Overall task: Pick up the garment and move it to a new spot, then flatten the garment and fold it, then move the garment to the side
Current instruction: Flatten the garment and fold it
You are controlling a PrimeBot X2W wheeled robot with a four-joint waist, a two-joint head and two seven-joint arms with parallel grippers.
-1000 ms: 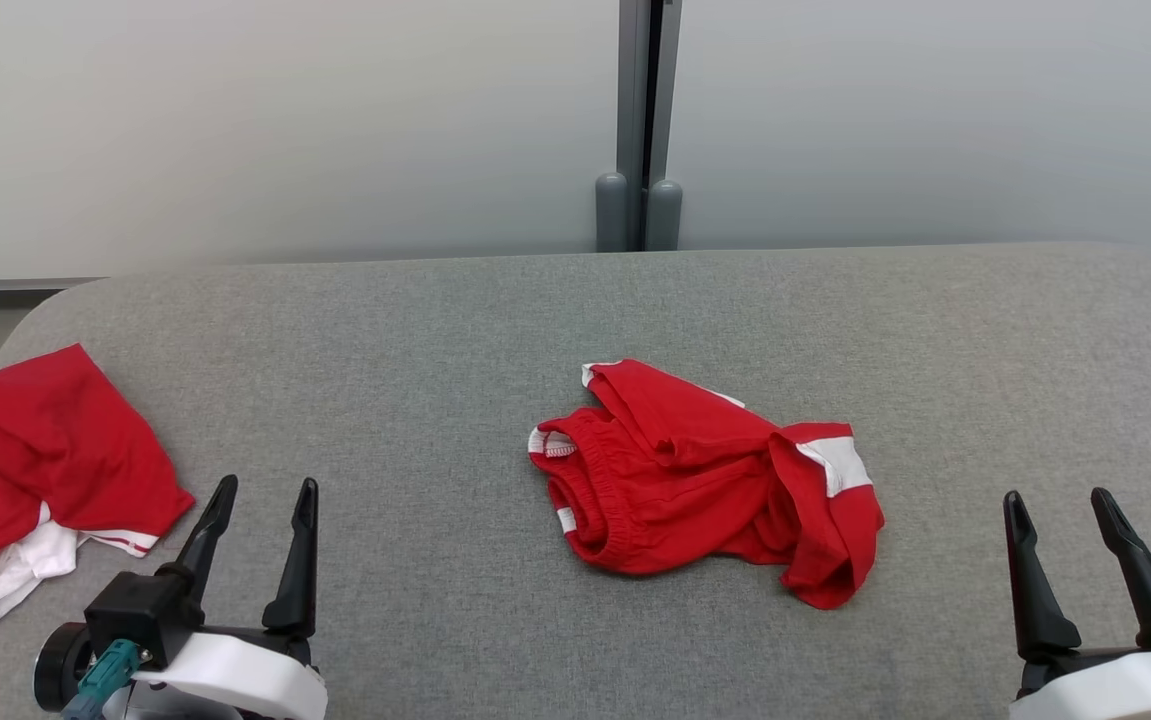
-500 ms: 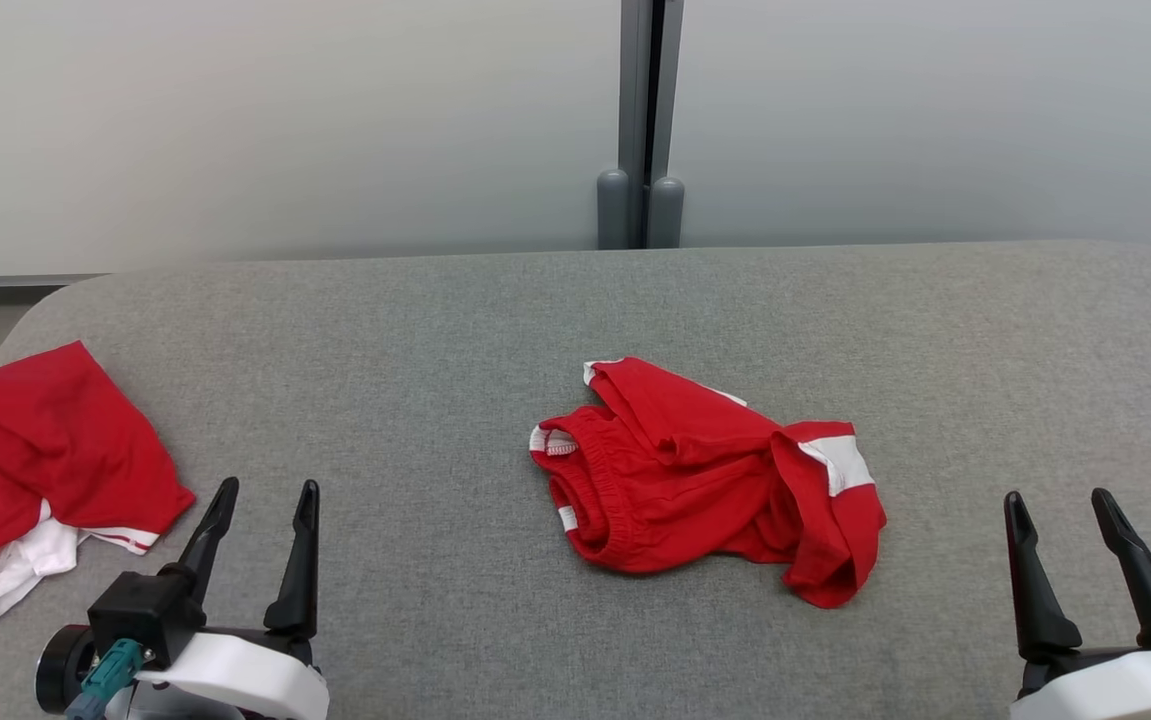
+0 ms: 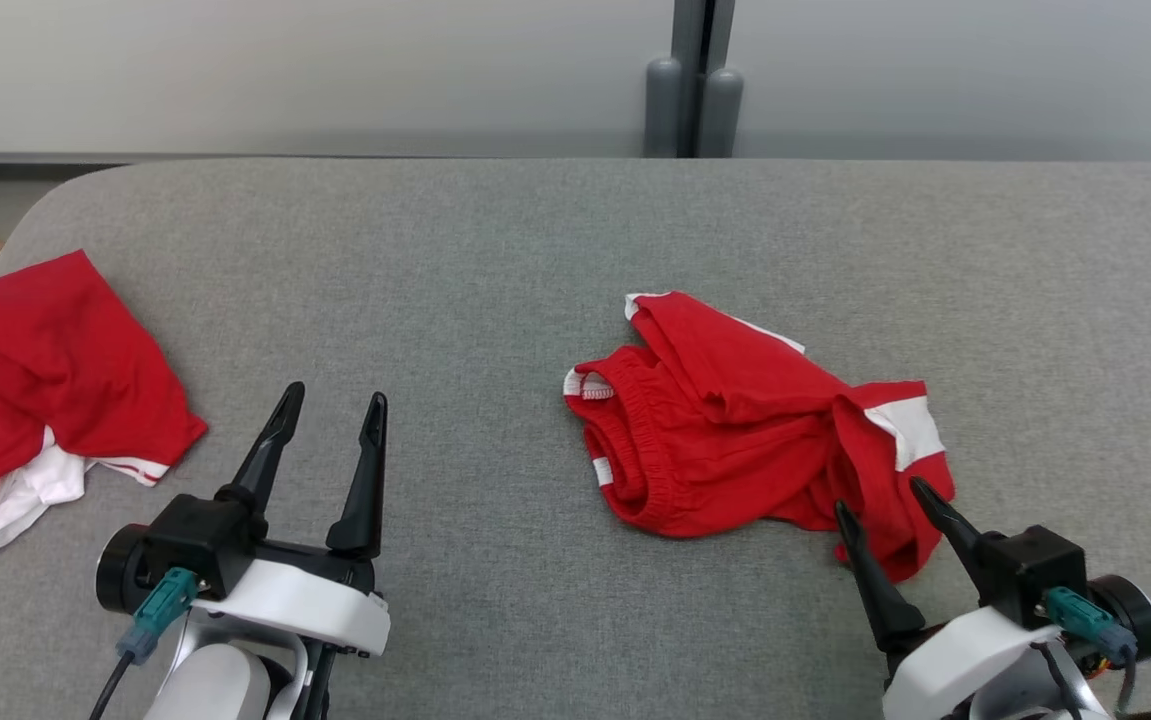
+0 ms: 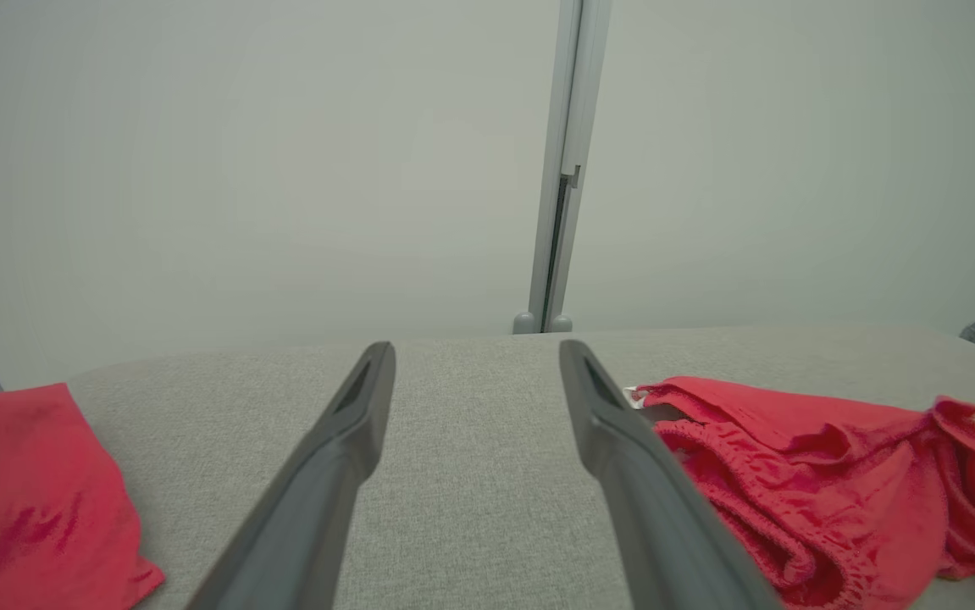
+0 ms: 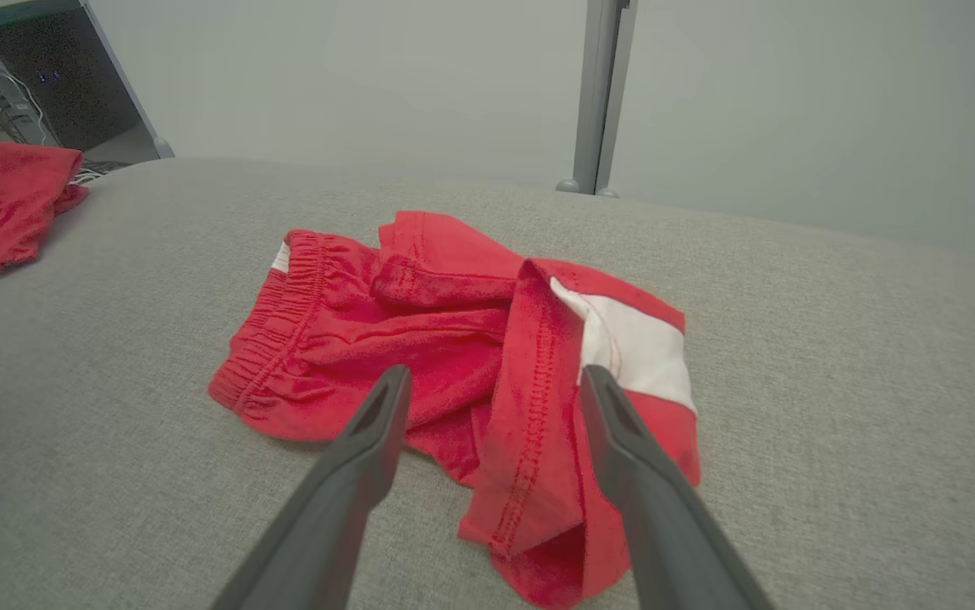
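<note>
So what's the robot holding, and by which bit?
Nothing. The right pincer is open over one leg end of the red shorts; the left pincer is open too.

wall (image 3: 335,70): pale grey | post (image 3: 692,80): grey upright | surface (image 3: 495,250): grey fabric

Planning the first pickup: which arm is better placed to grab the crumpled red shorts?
Right. The open right claw points at the shorts' near corner; the open left claw faces bare gray padding beside them.
</note>
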